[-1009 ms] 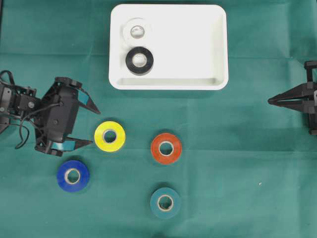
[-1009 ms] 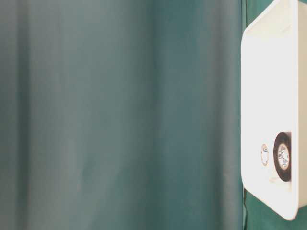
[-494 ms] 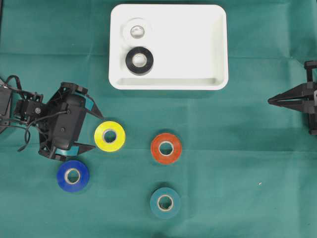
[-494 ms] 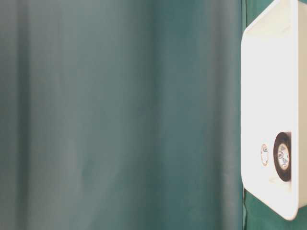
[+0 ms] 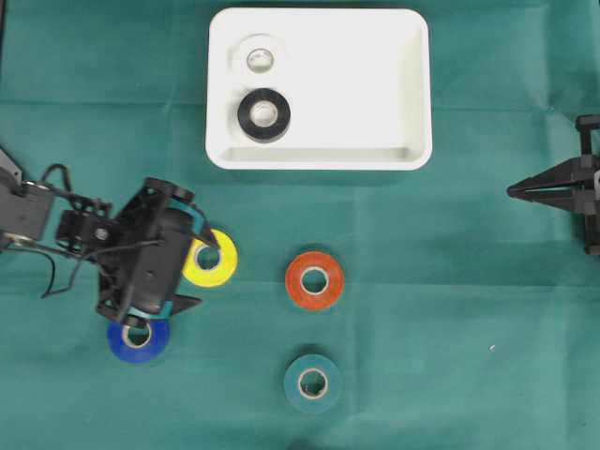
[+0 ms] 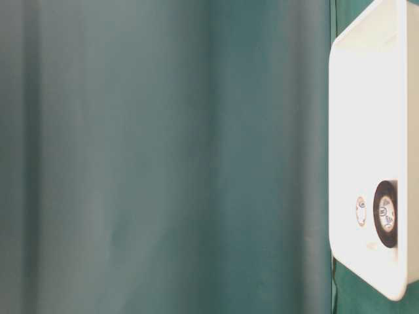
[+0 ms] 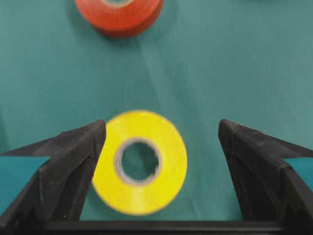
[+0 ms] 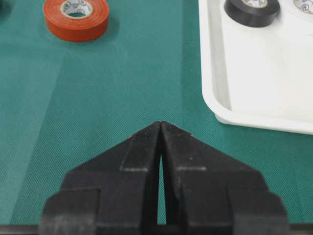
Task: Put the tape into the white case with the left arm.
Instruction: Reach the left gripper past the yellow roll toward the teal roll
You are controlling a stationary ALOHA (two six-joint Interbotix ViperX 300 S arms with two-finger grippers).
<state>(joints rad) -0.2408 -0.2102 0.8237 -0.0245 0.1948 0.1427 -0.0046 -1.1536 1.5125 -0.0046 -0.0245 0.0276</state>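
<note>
Left gripper (image 7: 161,147) wide open, straddling yellow tape (image 7: 140,161) on cloth.

We find no legible text, brand, number or sign in any view. The inner core of the orange tape roll (image 8: 76,18) carries small printed marks, as does the core of the black roll (image 8: 252,11) in the far white case (image 8: 215,98); both are too small to read.

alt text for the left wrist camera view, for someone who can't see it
A yellow tape roll lies flat on green cloth between the open left gripper's two black fingers, nearer one of them. An orange roll is partly cropped at the top edge.
</note>
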